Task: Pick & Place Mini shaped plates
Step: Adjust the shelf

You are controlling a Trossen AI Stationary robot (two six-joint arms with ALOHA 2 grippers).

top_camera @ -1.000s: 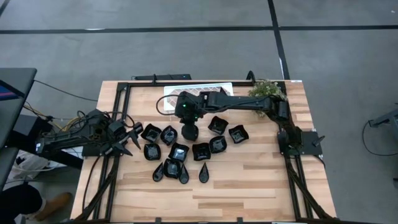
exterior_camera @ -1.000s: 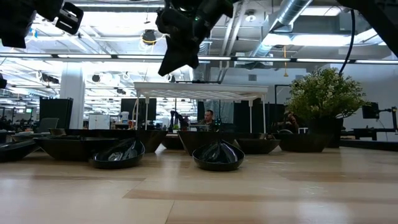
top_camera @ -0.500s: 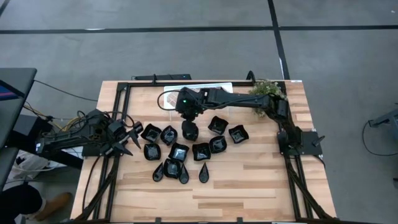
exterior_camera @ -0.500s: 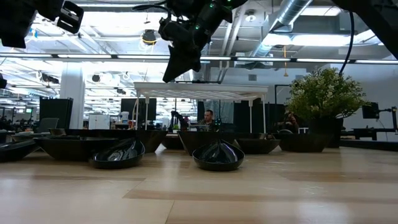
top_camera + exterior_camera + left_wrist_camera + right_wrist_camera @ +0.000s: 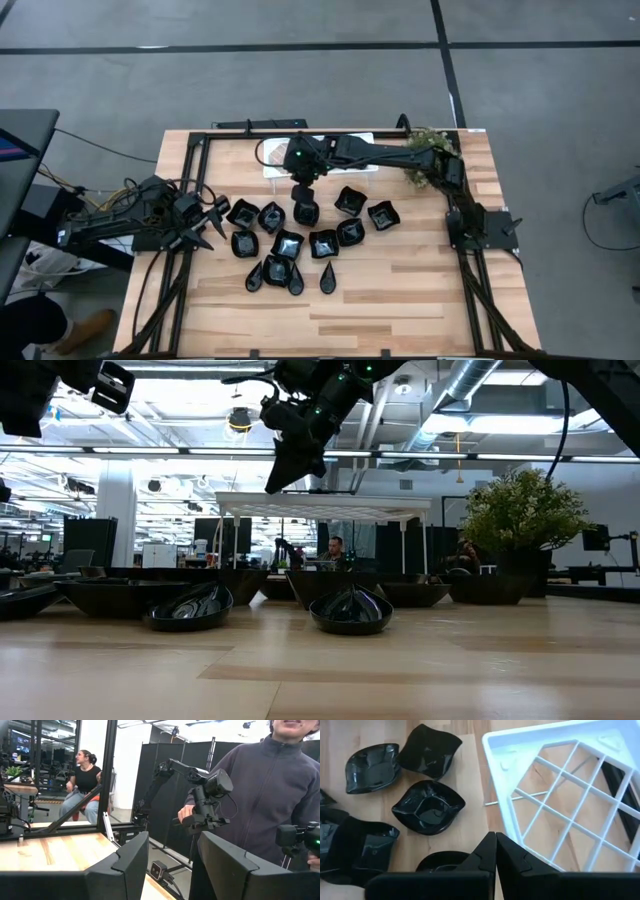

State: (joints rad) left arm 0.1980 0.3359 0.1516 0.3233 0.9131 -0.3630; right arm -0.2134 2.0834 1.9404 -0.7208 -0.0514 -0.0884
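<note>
Several mini shaped plates (image 5: 290,245), small glossy black dishes, lie in a cluster in the middle of the table, each resting on its base. My right gripper (image 5: 300,188) hangs shut and empty above the cluster's far edge, beside the near left corner of the white lattice tray (image 5: 570,795). In the right wrist view, wavy-rimmed plates (image 5: 427,810) lie to one side of its fingers and one plate (image 5: 442,860) shows partly beneath them. The low view shows its closed tip (image 5: 278,482) slanting down, well above the table. My left gripper (image 5: 213,224) waits open at the table's left side, nothing between its fingers (image 5: 135,855).
The white lattice tray (image 5: 335,143) sits at the far edge, partly under my right arm. A green plant (image 5: 430,150) stands at the far right corner. Bare wood lies along the near edge. A person in a dark top (image 5: 260,795) stands beyond the table.
My right gripper has moved toward the table's far edge, toward the white tray, staying shut and empty. The plates have kept their places.
</note>
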